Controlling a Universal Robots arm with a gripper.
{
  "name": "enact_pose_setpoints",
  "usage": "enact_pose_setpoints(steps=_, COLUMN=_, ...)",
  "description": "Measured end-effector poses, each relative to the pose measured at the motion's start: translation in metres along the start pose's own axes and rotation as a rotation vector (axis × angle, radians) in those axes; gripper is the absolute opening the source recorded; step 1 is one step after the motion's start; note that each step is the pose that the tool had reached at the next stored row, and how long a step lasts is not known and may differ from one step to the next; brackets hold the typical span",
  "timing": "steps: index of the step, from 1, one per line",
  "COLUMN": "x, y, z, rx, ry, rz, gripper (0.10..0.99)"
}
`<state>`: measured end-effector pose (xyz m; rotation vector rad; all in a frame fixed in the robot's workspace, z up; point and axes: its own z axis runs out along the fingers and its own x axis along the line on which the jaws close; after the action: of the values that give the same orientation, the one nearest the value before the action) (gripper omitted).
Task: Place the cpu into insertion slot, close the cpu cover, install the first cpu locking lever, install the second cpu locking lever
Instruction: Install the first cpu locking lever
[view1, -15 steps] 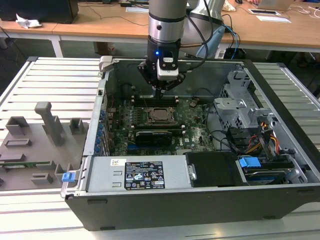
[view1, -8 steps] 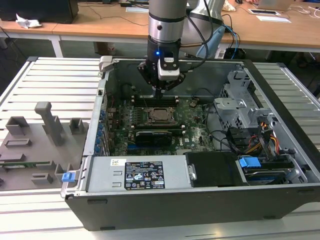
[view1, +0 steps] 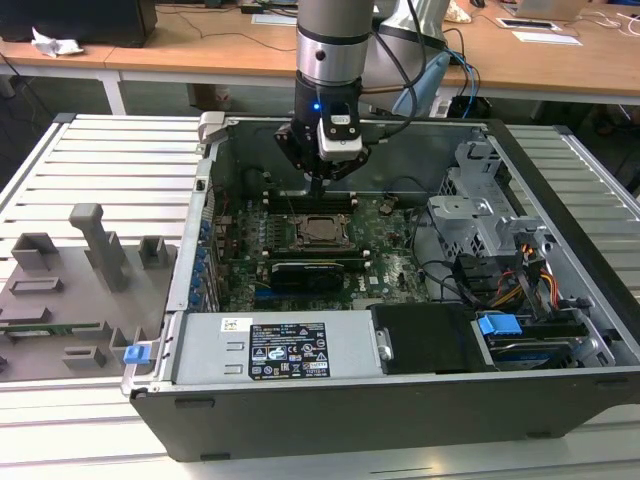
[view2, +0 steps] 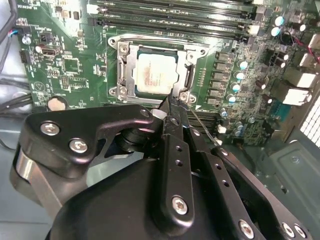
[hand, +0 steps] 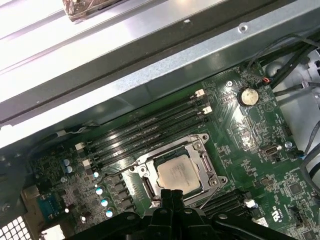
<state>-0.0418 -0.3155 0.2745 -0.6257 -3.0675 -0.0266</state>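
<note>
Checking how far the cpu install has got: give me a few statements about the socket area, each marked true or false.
1. The cpu lies in the insertion slot. True.
2. The cpu cover stands raised off the cpu. False: it lies flat around it.
3. The gripper carries the cpu. False: its tips are together at the slot's corner, with no chip between them.
4. The computer case is open, its board in view. True.

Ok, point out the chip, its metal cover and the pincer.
chip (view2: 154, 75), second wrist view, middle of its pale face.
metal cover (view2: 127, 70), second wrist view, frame band beside the chip.
pincer (view2: 171, 103), second wrist view, midway between its tips.
</note>
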Motion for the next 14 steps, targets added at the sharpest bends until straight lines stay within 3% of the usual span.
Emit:
enact_pose_setpoints(steps=5, x=0.0, y=0.0, z=0.0, rx=0.001, ry=0.001, rz=-0.069, gripper=0.106)
enact_pose_setpoints(steps=14, x=0.0, y=0.0, z=0.0002, rx=0.004, ry=0.004, rz=-0.275, gripper=0.106)
